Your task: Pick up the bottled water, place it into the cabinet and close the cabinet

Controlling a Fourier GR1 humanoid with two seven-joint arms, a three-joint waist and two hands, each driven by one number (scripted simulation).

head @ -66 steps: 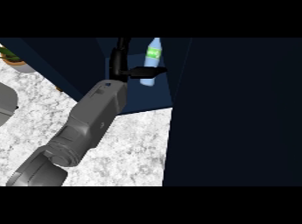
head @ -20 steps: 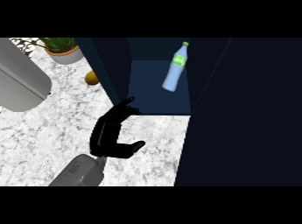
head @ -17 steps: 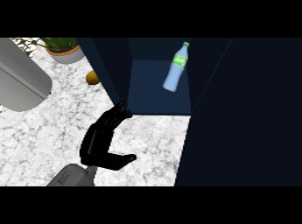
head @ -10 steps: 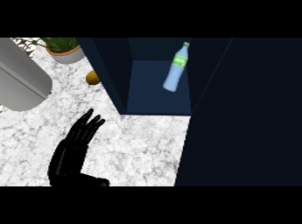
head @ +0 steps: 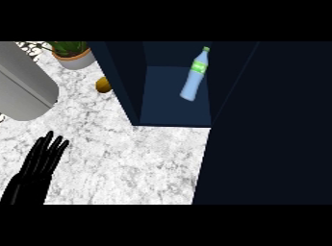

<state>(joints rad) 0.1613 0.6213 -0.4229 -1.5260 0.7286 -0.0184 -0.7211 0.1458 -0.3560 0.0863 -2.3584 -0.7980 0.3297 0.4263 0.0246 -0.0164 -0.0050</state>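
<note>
Left hand (head: pixel 37 166) open, fingers spread flat, at lower left over marble counter (head: pixel 126 153).
Bottled water (head: pixel 195 74) stands tilted inside open cabinet (head: pixel 175 108), upper centre, well apart.

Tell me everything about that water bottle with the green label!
The pale blue clear plastic water bottle has a green cap on top and a green label round its upper part. It looks full and closed. It stands leaning a little inside the dark blue open cabinet, about midway back, resting on the cabinet's floor. No hand touches it.
</note>
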